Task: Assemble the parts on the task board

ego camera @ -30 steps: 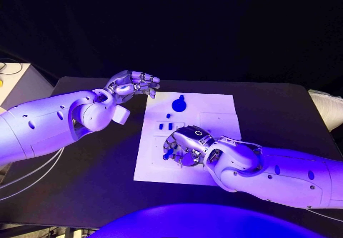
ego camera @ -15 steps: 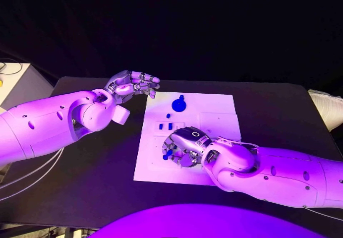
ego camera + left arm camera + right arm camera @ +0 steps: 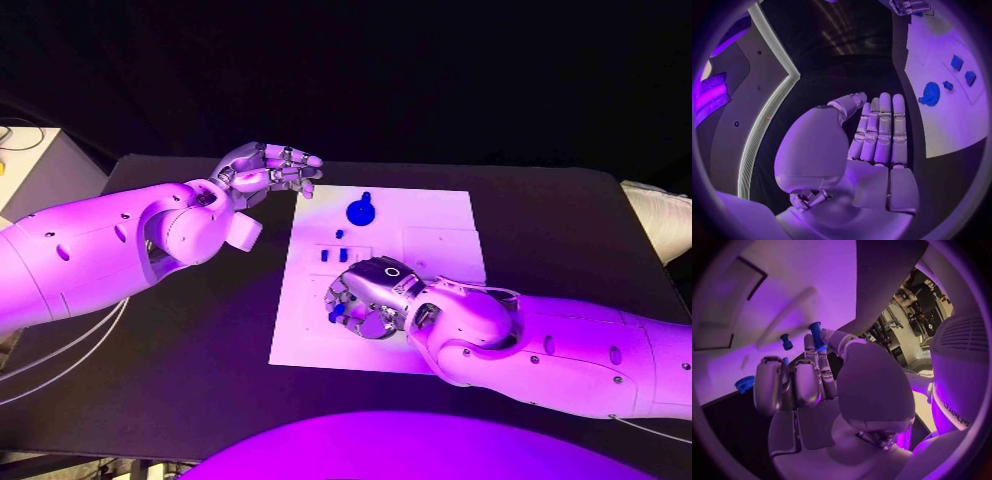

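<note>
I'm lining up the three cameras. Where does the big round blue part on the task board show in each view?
Head view: round blue part near the board's far end.
Left wrist view: it lies beyond the left hand.
Right wrist view: a ribbed blue piece, possibly the same part.
Shared landmark: the white task board.

The flat white rectangular task board (image 3: 433,222) lies mid-table on the black table (image 3: 577,220). A round blue disc-shaped part (image 3: 361,211) rests near its far edge, two small blue block parts (image 3: 333,255) nearer. The right hand (image 3: 368,298) hovers over the board's near left; the left hand (image 3: 267,168) hangs beyond its far left corner.
</note>
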